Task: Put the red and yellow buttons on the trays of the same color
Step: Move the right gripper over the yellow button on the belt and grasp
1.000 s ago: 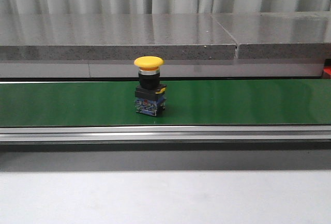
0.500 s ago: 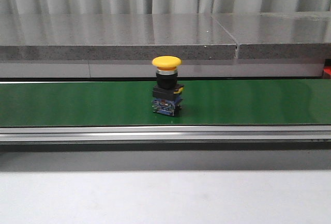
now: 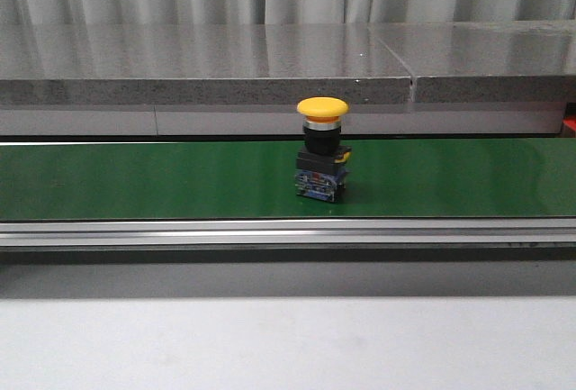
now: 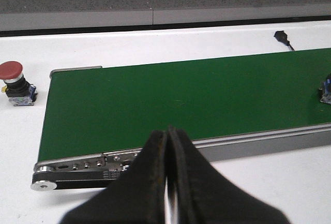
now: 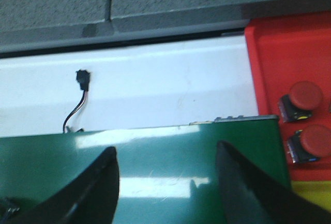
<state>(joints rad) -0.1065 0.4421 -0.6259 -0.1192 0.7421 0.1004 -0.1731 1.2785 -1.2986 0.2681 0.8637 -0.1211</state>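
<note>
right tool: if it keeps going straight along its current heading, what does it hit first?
Most likely the green belt: the right tool hangs open with bare belt between its fingers. No button lies in that line; the red buttons sit off to one side on the red tray. Depth unclear.

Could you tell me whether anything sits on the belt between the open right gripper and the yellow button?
Nothing visible does. The yellow button stands alone and upright on the green belt, and the stretch of belt ahead of the open right gripper is bare.
</note>
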